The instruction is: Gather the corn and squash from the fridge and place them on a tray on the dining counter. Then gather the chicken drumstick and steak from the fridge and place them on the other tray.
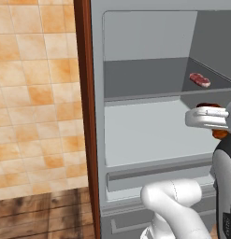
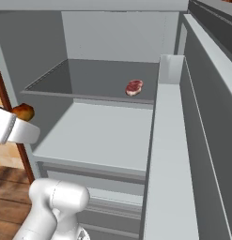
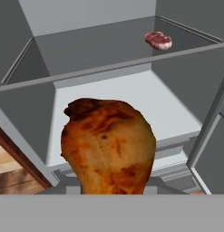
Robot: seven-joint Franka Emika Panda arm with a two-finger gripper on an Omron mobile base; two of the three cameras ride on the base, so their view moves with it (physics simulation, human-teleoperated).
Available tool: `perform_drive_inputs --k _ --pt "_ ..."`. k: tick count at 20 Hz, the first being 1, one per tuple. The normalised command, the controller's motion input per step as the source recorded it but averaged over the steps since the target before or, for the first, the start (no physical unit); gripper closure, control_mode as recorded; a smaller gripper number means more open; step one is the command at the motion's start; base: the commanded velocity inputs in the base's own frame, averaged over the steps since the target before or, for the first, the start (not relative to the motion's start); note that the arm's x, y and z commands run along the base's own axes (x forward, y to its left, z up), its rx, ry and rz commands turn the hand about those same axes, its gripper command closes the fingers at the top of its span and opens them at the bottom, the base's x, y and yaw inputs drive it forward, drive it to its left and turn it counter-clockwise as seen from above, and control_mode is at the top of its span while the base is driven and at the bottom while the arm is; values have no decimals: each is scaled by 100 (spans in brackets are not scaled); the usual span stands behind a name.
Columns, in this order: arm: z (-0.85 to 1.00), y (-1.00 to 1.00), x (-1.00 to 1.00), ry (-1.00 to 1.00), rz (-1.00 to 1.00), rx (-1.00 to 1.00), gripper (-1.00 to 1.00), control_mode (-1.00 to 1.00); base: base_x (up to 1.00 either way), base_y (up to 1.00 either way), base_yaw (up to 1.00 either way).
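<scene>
The chicken drumstick (image 3: pixel 106 145), browned and plump, hangs in the air just in front of the open fridge, close before the hand camera. My gripper (image 1: pixel 214 119) is shut on it; brown ends of the drumstick (image 1: pixel 220 134) stick out above and below the white hand. In the right base view the drumstick (image 2: pixel 23 112) shows at the left edge beside the hand. The steak (image 1: pixel 200 80) (image 2: pixel 134 87) (image 3: pixel 158 40), red with white marbling, lies on the upper fridge shelf at the right. The corn, the squash and the trays are out of view.
The fridge's lower shelf (image 2: pixel 98 136) is bare, with a drawer front (image 1: pixel 154 172) below it. The opened fridge door (image 2: pixel 169 154) stands along the right. A brown cabinet edge (image 1: pixel 84 116) and a tiled wall (image 1: pixel 37 93) lie left of the fridge.
</scene>
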Motion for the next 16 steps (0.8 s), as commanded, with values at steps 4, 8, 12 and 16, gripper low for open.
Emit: perform_drive_inputs --k 4,8,12,16 --pt "0 0 0 0 0 0 100 100 0 0 0" --pt "0 0 0 0 0 0 100 100 0 0 0" --pt "0 0 0 0 0 0 100 100 0 1 0" --pt "0 0 0 0 0 0 100 100 0 1 0"
